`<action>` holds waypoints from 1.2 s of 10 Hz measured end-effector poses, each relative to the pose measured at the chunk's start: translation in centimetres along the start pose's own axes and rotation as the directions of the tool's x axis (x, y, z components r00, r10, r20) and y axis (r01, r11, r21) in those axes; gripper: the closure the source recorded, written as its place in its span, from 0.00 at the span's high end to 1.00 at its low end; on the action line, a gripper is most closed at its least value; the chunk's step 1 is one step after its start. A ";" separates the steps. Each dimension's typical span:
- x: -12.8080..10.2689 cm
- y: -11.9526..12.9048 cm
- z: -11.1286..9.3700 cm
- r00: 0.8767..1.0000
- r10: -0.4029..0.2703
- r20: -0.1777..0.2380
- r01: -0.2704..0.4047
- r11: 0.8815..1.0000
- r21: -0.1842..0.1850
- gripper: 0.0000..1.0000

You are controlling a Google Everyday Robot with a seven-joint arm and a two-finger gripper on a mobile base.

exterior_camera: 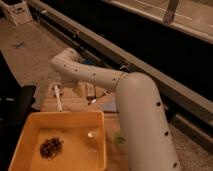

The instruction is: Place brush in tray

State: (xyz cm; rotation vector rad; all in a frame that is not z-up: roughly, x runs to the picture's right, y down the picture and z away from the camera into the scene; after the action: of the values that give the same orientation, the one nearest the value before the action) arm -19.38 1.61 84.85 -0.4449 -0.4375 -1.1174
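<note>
The brush (57, 98) lies flat on the wooden counter (75, 106) at centre left of the frame. It is a thin whitish stick running from upper left to lower right. Its lower end comes close to the far rim of the tray (65, 115), but it stays outside the tray.

The tray fills the lower left of the frame. It is a wide yellow-orange tub with a dark clump (50, 147) on its floor left of centre and a small pale spot (90, 134) further right.

The white arm (95, 75) rises from the lower right, bends at an elbow in the upper middle left and turns down toward the counter. The tool (79, 90) hangs at its end, just right of the brush and above the counter, largely tucked under the wrist. It is released and grasps nothing, and it is apart from the brush.

Just right of the tool a short metal utensil (91, 95) rests on the counter. A small green cup (119, 138) shows beside the tray's right wall, partly hidden by the arm.
</note>
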 end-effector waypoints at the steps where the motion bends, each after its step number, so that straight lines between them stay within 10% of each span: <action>1: 0.0 0.0 0.0 1.000 -0.001 0.000 0.001 1.000 -0.001 0.75; 7: 1.3 -1.9 1.1 0.991 -0.122 -0.061 0.126 0.990 0.060 0.75; 12: 2.4 -1.0 1.6 0.987 -0.153 -0.046 0.160 0.937 0.309 0.75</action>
State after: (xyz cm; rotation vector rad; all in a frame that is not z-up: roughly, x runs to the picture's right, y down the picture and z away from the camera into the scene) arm -19.61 0.33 87.63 -0.1205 -0.6292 -1.1805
